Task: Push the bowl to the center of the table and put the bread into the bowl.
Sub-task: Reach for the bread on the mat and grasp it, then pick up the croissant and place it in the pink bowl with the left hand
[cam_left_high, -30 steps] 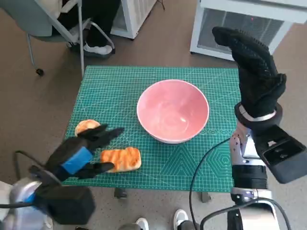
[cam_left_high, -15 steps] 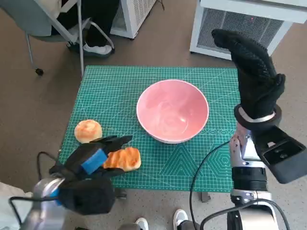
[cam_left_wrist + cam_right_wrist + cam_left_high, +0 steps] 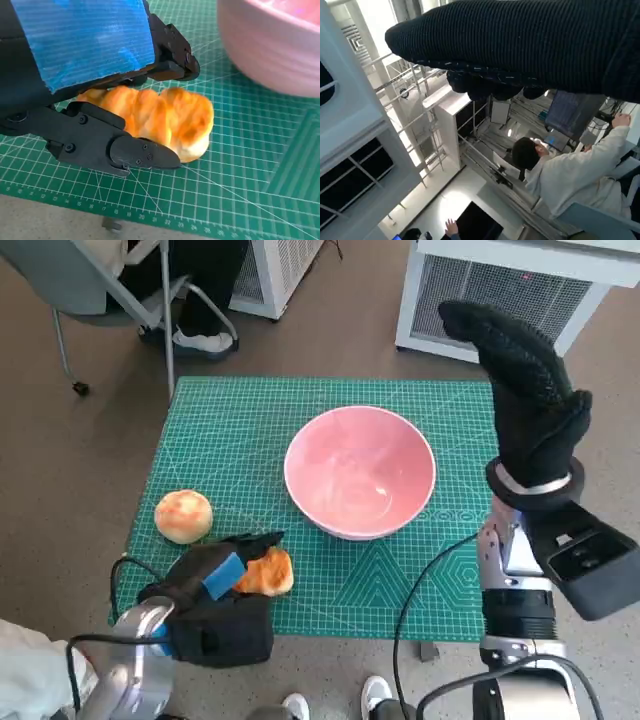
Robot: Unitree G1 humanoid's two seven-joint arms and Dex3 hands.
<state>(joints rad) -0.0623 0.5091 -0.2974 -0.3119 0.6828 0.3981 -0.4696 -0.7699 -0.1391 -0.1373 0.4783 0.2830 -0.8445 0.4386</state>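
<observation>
The pink bowl [image 3: 360, 472] stands empty about mid-table on the green cutting mat [image 3: 230, 430]; its wall [image 3: 270, 55] also fills one corner of the left wrist view. A long golden bread [image 3: 270, 573] lies on the mat near the front edge, half covered by my left hand [image 3: 215, 578]. In the left wrist view that hand's fingers [image 3: 170, 65] lie over the bread [image 3: 170, 117] and its thumb [image 3: 130, 152] presses the near side, so the hand grips it. My gloved right hand [image 3: 530, 390] is raised beside the table's right edge, fingers stretched out, holding nothing.
A round bun [image 3: 184, 515] sits on the mat, left of the long bread. White cabinets [image 3: 500, 290] stand behind the table, and a chair with a person's legs [image 3: 190, 300] at the back left. Shoes [image 3: 375, 695] show under the front edge. A seated person [image 3: 570, 170] appears in the right wrist view.
My left hand has moved right, off the round bun's side and onto the long bread, closing around it. The bowl, bun and right hand have stayed put.
</observation>
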